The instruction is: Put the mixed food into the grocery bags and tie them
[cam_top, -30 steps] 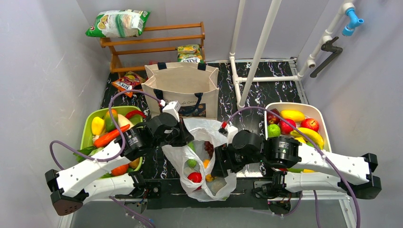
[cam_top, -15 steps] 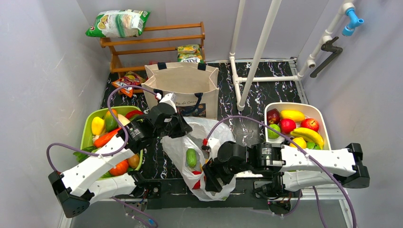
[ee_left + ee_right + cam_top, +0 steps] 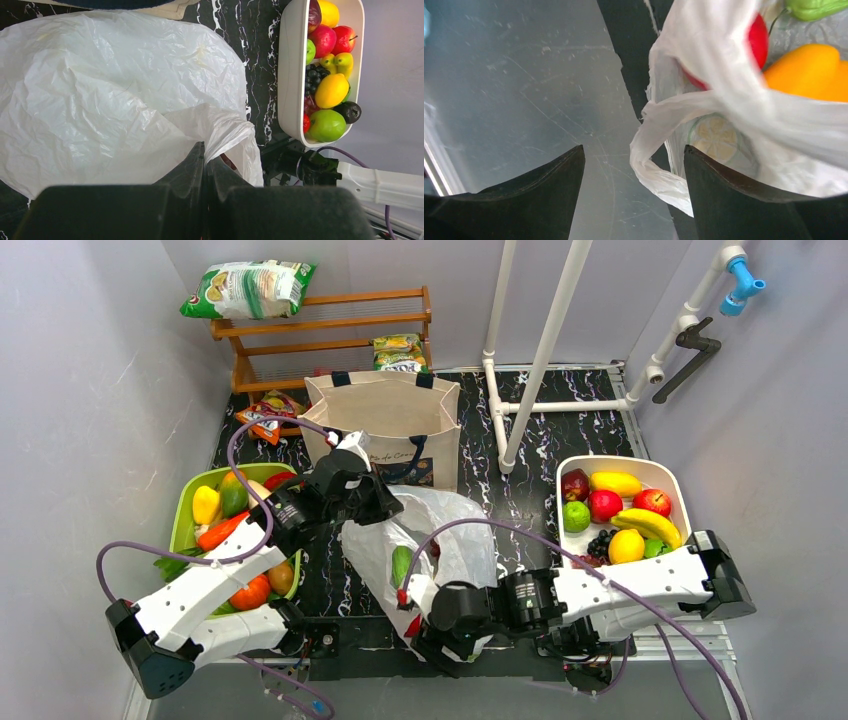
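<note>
**A:** Where's the bag, and what have you got?

**B:** The white plastic carrier bag (image 3: 455,535) lies in the middle of the counter (image 3: 540,440), with the canvas tote (image 3: 385,420) at its 12 o'clock. My left tool (image 3: 204,162) is clamped on the bag's film at about 10 o'clock. My right tool (image 3: 633,155) is spread wide at 6 o'clock, gripping nothing, with the bag's handle loop (image 3: 651,177) sitting in its gap.

**A:** So what's the step?

**B:** I judge it's the tie. I'd close the right tool on that loop alone, clear of the fruit, while the left pulls its side taut, so the 2 ends can cross without spilling.

**A:** Counts?

**B:** 2 bags and 2 trays: the green tray (image 3: 180,525) at 9 o'clock, the white tray (image 3: 640,461) at 3 o'clock. Inside the bag I make out 1 cucumber (image 3: 401,565), 1 orange pepper (image 3: 809,70) and 1 red piece (image 3: 758,37). The rest is hidden.
</note>
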`<state>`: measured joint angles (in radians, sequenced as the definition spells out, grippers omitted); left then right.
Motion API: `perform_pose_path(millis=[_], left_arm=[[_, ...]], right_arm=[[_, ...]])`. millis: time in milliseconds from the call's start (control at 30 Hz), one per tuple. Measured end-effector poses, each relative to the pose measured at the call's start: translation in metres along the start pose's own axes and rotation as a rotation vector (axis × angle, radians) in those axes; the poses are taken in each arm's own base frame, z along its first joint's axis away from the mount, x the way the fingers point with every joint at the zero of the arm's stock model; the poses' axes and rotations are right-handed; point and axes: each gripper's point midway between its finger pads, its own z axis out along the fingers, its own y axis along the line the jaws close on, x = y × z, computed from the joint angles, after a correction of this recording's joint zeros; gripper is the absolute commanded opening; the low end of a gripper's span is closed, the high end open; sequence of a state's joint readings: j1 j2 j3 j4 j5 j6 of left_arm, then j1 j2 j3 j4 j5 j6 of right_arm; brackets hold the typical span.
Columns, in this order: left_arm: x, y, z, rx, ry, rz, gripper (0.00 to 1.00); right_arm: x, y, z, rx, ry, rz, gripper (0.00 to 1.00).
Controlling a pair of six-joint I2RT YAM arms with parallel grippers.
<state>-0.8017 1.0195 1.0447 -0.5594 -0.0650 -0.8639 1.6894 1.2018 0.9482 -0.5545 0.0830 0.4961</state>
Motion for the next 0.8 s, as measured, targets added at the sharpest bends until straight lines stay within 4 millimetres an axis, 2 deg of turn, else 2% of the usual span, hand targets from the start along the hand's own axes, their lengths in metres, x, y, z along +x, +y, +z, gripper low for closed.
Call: perform_pose_path(millis=[100, 333, 467, 633, 667, 767, 800], left_arm=[[-0.001, 0.001, 0.0, -0.001, -0.001, -0.002, 0.0], [-0.004, 0.001, -0.002, 0.003, -0.011, -0.007, 0.0], [-0.005, 0.0, -0.006, 0.012, -0.018, -0.007, 0.0], [-0.005, 0.0, -0.006, 0.014, -0.019, -0.007, 0.0], [-0.005, 0.0, -0.006, 0.014, -0.019, -0.007, 0.0], [-0.005, -0.001, -0.007, 0.017, -0.021, -0.008, 0.0], [-0.006, -0.001, -0.008, 0.019, -0.021, -0.009, 0.0]], right_arm=[[0.006, 0.001, 0.008, 0.018, 0.013, -0.059, 0.76], [0.002, -0.01, 0.021, 0.095, -0.013, -0.117, 0.67], [-0.003, -0.016, 0.026, 0.14, -0.043, -0.137, 0.52], [-0.001, -0.023, 0.035, 0.175, -0.039, -0.165, 0.12], [-0.001, -0.024, 0.036, 0.179, -0.036, -0.166, 0.01], [-0.003, -0.03, 0.037, 0.214, -0.046, -0.162, 0.01], [-0.004, -0.038, 0.031, 0.261, -0.059, -0.142, 0.01]])
